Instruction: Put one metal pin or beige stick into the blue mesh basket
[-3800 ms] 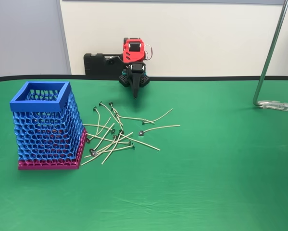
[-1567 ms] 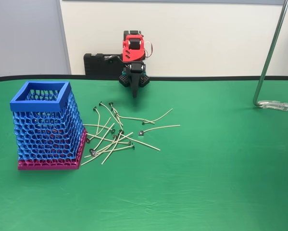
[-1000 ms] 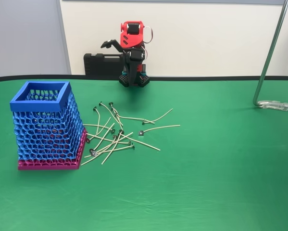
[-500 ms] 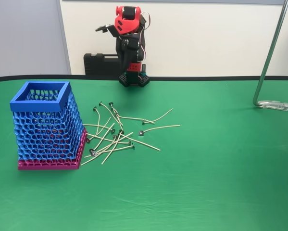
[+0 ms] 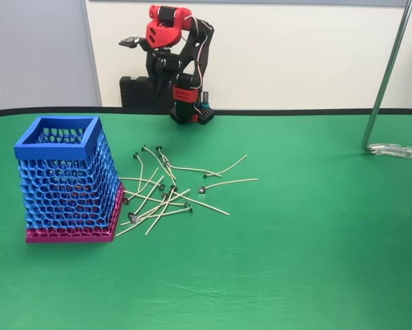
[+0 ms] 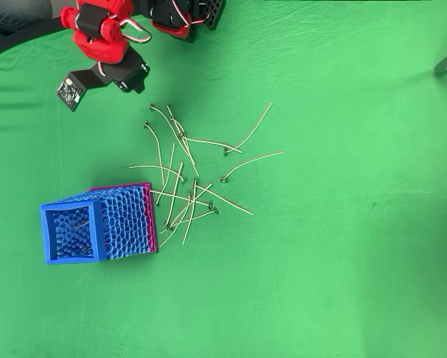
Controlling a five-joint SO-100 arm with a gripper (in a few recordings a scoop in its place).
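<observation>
Green cloth table (image 5: pixel 316 261), white wall behind. Red-black arm raised at the back edge, gripper (image 5: pixel 131 42) up in the air, nothing in it; closed. Beige sticks (image 5: pixel 166 196) scattered in a loose pile on the cloth, just right of blue mesh basket (image 5: pixel 67 180), some touching its magenta base.

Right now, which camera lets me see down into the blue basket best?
The overhead view: it looks straight into the basket through its open square rim. The fixed view shows the basket from the side, mostly mesh walls and magenta base.
</observation>
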